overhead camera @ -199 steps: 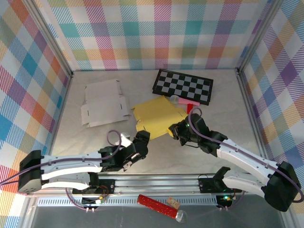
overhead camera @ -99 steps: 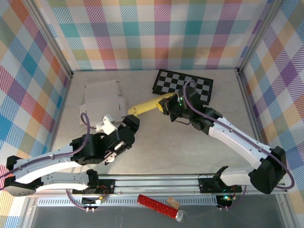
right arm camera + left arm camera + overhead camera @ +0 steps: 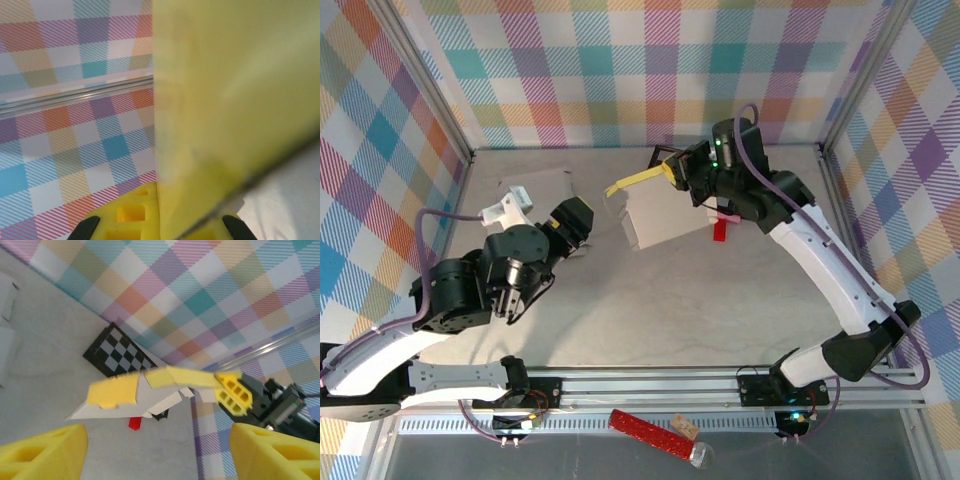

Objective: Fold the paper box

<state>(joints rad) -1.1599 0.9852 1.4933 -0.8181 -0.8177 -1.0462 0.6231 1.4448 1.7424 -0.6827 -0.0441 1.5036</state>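
The paper box [image 3: 665, 215] is a flat sheet, yellow on one face and white underneath. It hangs tilted in the air over the back middle of the table. My right gripper [image 3: 686, 172] is shut on its upper yellow edge. In the right wrist view the yellow sheet [image 3: 235, 100] runs up from between my right gripper [image 3: 165, 225]. My left gripper [image 3: 576, 214] is raised to the left of the box, open, apart from it. The left wrist view looks at the box [image 3: 112, 390] from beyond my left gripper [image 3: 155, 455], whose wide-spread fingers [image 3: 40, 452] hold nothing.
A black-and-white checkerboard mat [image 3: 663, 158] lies at the back, partly hidden by the box. A small red piece [image 3: 721, 228] lies beside it. A white flat cardboard blank [image 3: 535, 183] lies at the back left. A red tube [image 3: 650, 433] rests past the front rail.
My right arm has lifted the box off the table and carried it back toward the far wall. My left arm has risen and swung back and to the left.
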